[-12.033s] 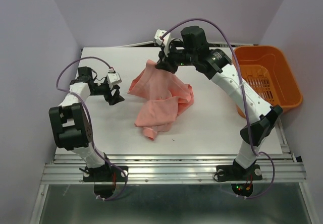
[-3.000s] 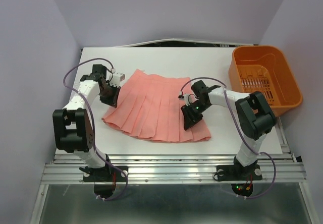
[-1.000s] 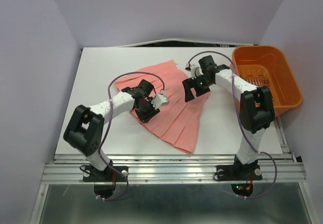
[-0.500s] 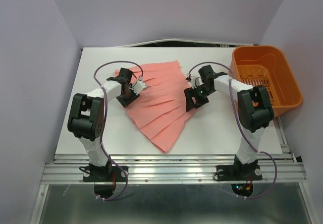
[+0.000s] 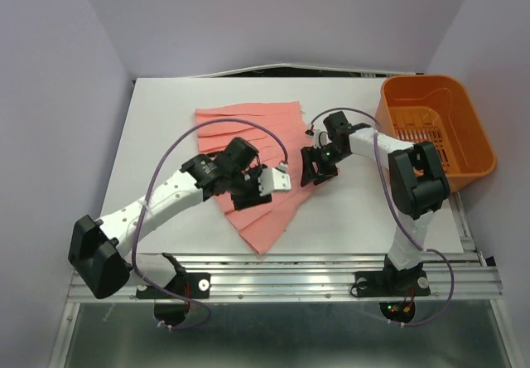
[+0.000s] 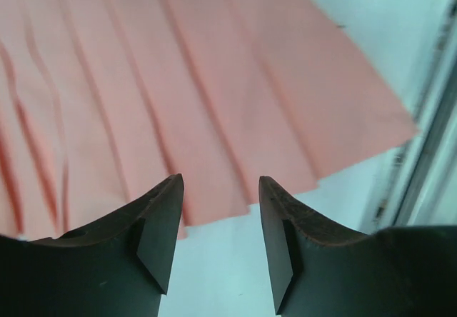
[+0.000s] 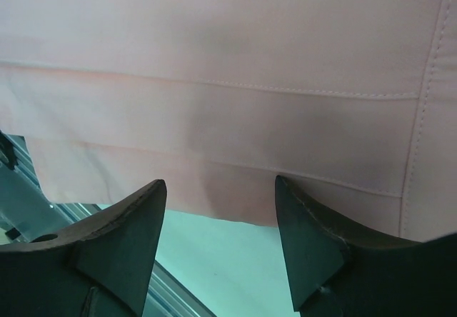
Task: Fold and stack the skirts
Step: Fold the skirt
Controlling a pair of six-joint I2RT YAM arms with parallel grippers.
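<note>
One salmon-pink pleated skirt (image 5: 248, 132) lies flat mid-table, wide at the far end and tapering to a point toward the near edge. My left gripper (image 5: 238, 196) is raised over the skirt's middle, open and empty. In the left wrist view bare table shows between the fingers (image 6: 218, 183), and the skirt's edge (image 6: 178, 81) lies just ahead of the tips. My right gripper (image 5: 311, 169) sits at the skirt's right edge, also open. In the right wrist view its tips (image 7: 219, 183) stand just short of a stitched border of the skirt (image 7: 214, 60).
An orange plastic basket (image 5: 414, 82) stands at the table's far right corner. The metal rail (image 6: 421, 160) along the table's near edge shows at the right of the left wrist view. Purple cables loop above both arms.
My left arm has swung from the skirt's upper left corner down across to its lower middle. The right gripper stays at the right edge with its jaws much wider. The skirt shifted slightly.
</note>
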